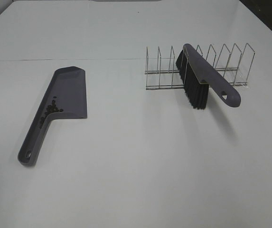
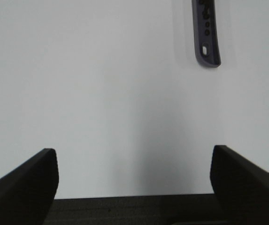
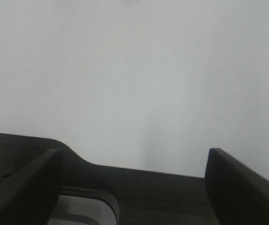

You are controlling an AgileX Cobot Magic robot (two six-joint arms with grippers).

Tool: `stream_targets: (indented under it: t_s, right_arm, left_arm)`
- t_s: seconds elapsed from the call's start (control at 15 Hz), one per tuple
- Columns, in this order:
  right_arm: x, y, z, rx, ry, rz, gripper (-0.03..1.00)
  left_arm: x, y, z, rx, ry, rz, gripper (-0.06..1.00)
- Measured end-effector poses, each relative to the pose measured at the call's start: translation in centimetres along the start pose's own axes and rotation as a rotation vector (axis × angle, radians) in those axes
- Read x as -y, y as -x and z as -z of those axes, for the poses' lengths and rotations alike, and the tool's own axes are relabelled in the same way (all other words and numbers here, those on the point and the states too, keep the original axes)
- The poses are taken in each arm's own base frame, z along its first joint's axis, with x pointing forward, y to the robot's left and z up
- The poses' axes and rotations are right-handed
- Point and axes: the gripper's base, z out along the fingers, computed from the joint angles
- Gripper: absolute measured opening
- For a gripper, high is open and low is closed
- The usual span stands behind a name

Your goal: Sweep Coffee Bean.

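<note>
- The table (image 1: 136,180) was white and matte; a faint seam ran across it behind the dustpan and rack.
- A grey-purple dustpan (image 1: 64,92) lay flat on the left side of the table, its handle pointing toward the near edge, a hanging hole at the handle's end.
- The coffee beans (image 1: 51,109) sat inside the dustpan, in a small loose cluster where the pan narrows into the handle; a few trailed down into the handle channel. None were seen loose on the table.
- A wire rack (image 1: 221,66) stood on the right, well apart from the dustpan.
- A brush (image 1: 204,76) with black bristles rested tilted across the rack, bristles facing down and toward the near edge, its handle end overhanging the rack's front rail.
- Nothing lay between the dustpan and the rack.
- The left gripper (image 2: 134,178) was released, jaws spread wide with only bare table between them. The dustpan's handle end showed in its wrist view, clear of the fingers.
- The right gripper (image 3: 132,183) was likewise released and empty, over bare table.
- Neither arm appeared in the overhead view.
</note>
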Motion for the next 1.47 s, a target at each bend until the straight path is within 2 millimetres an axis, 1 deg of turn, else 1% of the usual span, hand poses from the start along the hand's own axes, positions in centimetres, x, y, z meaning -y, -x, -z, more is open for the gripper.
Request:
stream_targets:
  t_s: [0.07, 0.13, 0.2, 0.4, 0.53, 0.67, 0.73, 0.8, 0.93, 1.27, 1.47]
  right_arm:
    - [0.0, -0.7, 0.3, 0.017, 0.009, -0.005, 0.77]
    - [0.0, -1.9, 1.2, 0.084, 0.037, -0.004, 0.77]
    - [0.0, -2.1, 1.5, 0.108, 0.045, 0.005, 0.77]
    - [-0.4, -3.3, 2.7, 0.221, 0.12, 0.091, 0.77]
    - [-0.6, -4.0, 3.4, 0.285, 0.153, 0.121, 0.77]
    - [-0.5, -4.5, 3.8, 0.335, 0.153, 0.13, 0.77]
    - [-0.4, -5.3, 4.4, 0.412, 0.154, 0.132, 0.77]
    - [-0.3, -5.8, 4.7, 0.45, 0.156, 0.131, 0.77]
    - [-0.2, -6.3, 5.0, 0.493, 0.157, 0.13, 0.77]
    - [-0.2, -6.4, 5.0, 0.498, 0.158, 0.129, 0.77]
    - [-0.2, -6.4, 5.0, 0.498, 0.158, 0.129, 0.77]
  left_arm:
    - [0.0, -0.5, 0.6, 0.046, -0.016, -0.002, 0.81]
    - [0.0, -1.4, 1.9, 0.134, -0.052, -0.042, 0.81]
    - [0.0, -1.7, 2.2, 0.158, -0.066, -0.063, 0.81]
    - [0.6, -2.9, 3.5, 0.269, -0.151, -0.218, 0.81]
    - [1.0, -3.3, 3.9, 0.308, -0.194, -0.274, 0.81]
    - [1.0, -3.4, 4.0, 0.319, -0.195, -0.283, 0.81]
    - [1.0, -3.7, 4.3, 0.341, -0.196, -0.285, 0.81]
    - [0.9, -4.0, 4.5, 0.359, -0.197, -0.285, 0.81]
    - [0.8, -4.5, 4.9, 0.4, -0.196, -0.285, 0.81]
    - [0.5, -6.1, 6.0, 0.522, -0.197, -0.283, 0.81]
    - [0.5, -6.1, 6.0, 0.524, -0.197, -0.283, 0.81]
